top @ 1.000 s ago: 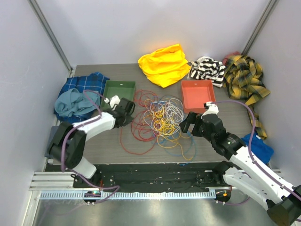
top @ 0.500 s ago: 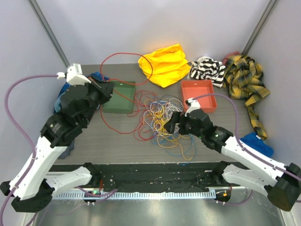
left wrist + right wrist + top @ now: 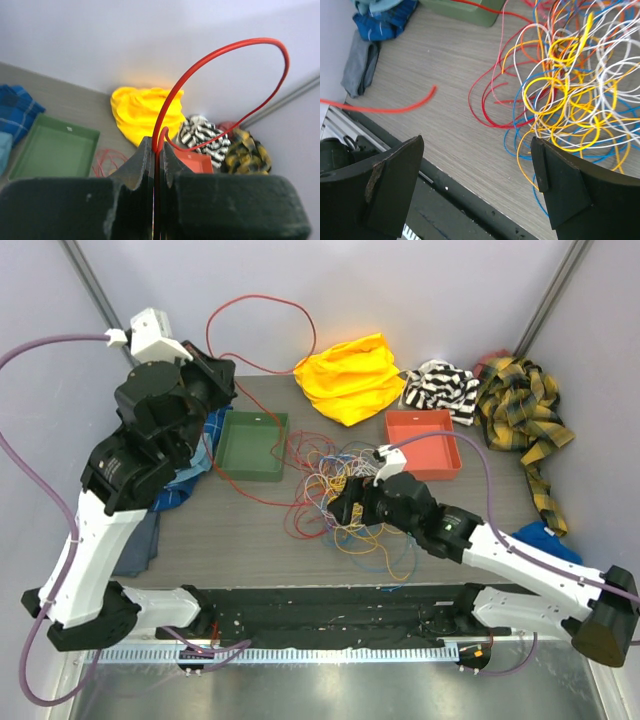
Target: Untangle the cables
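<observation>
**Red cable held high at the left, tangle under the right pincer**

Your left gripper (image 3: 222, 368) is clamped on one red cable (image 3: 262, 297). It holds the cable high above the table's (image 3: 230, 530) far left corner. From there the strand arcs up in a wide loop, then drops toward the cables (image 3: 345, 485) tangled mid-table. Your right gripper (image 3: 340, 508) hangs over the tangle's near left edge, fingers spread wide and gripping nothing.

The green tray (image 3: 224, 445) shows a bare floor, with the red cable crossing its right side. The orange tray (image 3: 395, 420) lies just right of the tangle, its floor also bare.

Only the left wrist view shows the red cable (image 3: 250, 42) pinched between the closed left gripper (image 3: 156, 147). Only the right wrist view shows the right gripper (image 3: 476, 145) framing the cables (image 3: 570, 90), with a blurred red strand to its left
</observation>
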